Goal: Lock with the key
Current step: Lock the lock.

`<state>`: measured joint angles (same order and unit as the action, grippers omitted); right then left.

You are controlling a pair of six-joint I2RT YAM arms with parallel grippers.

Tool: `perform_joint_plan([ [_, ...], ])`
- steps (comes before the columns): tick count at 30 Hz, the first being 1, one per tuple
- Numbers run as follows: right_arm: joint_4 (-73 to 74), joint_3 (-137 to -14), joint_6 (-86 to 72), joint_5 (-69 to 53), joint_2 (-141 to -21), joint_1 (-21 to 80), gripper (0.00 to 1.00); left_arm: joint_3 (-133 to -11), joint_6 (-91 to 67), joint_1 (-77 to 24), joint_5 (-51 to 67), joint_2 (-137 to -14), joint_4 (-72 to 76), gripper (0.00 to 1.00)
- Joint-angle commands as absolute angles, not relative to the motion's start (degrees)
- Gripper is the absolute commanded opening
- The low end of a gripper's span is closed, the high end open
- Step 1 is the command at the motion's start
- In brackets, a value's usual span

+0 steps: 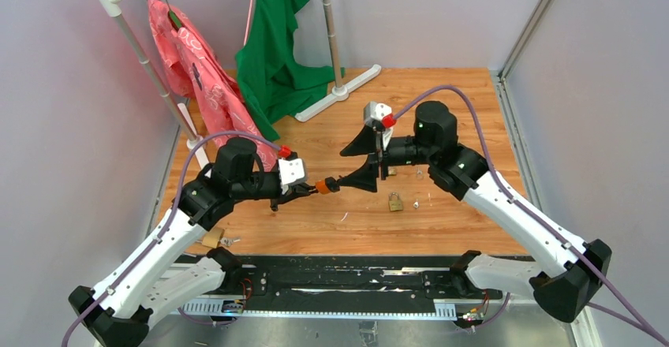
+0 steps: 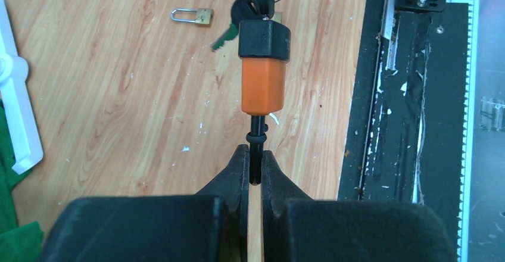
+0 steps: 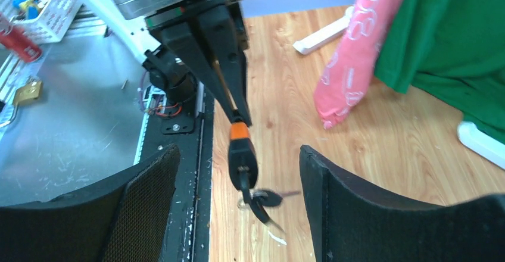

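Note:
An orange and black padlock (image 1: 323,187) hangs in the air between the two arms. My left gripper (image 1: 304,192) is shut on its thin black shackle (image 2: 256,140), as the left wrist view (image 2: 255,164) shows. A bunch of dark keys (image 2: 250,6) on a ring sticks out of the lock's black end. My right gripper (image 1: 343,167) is open, its fingers on either side of the key end without touching. In the right wrist view (image 3: 238,152) the padlock (image 3: 241,146) and blurred keys (image 3: 265,201) hang between the wide-apart pads.
A small brass padlock (image 1: 395,202) lies on the wooden table under the right gripper. Another brass padlock (image 1: 213,238) lies by the left arm. A clothes rack (image 1: 142,47) with pink (image 1: 201,79) and green (image 1: 276,55) garments stands at the back left. A black rail (image 1: 339,284) runs along the near edge.

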<state>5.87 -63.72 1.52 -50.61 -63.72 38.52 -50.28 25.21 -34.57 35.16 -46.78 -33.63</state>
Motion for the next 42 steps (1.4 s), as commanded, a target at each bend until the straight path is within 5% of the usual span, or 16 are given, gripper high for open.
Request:
perform_joint_plan([
  [1,6.11,-63.73,9.47,-52.06,-66.9,43.88,0.77,-50.01,22.71,-34.39,37.94,-45.22,-29.89,0.0],
  [8,12.79,-66.66,12.83,-47.13,-72.24,47.55,0.74,-49.04,23.53,-34.44,37.75,-43.85,-29.73,0.0],
  [17,18.07,-68.94,14.13,-45.45,-74.27,47.55,0.03,-49.71,24.96,-34.45,37.83,-44.26,-30.42,0.0],
  [20,17.84,-68.88,14.4,-45.03,-72.96,47.44,0.0,-50.13,23.9,-34.43,37.82,-44.4,-30.45,0.02],
  [23,17.07,-68.92,14.28,-46.54,-70.3,45.44,0.0,-51.18,21.32,-34.33,39.17,-43.74,-30.7,0.64],
  [26,12.2,-67.78,11.22,-57.82,-66.45,40.38,0.0,-54.22,24.96,-34.16,39.89,-43.53,-36.92,0.77],
  [30,0.25,-63.24,4.75,-65.36,-61.46,37.43,0.0,-56.61,20.35,-33.23,41.42,-42.3,-33.92,0.79],
  [36,-11.65,-62.05,-3.59,-66.38,-59.64,37.26,0.0,-54.1,1.51,-33.3,51.23,-41.65,-6.07,0.75],
  [42,-12.77,-62.85,-4.62,-65.71,-58.04,37.24,0.0,-47.44,-7.26,-33.65,53.35,-38.41,9.6,0.49],
])
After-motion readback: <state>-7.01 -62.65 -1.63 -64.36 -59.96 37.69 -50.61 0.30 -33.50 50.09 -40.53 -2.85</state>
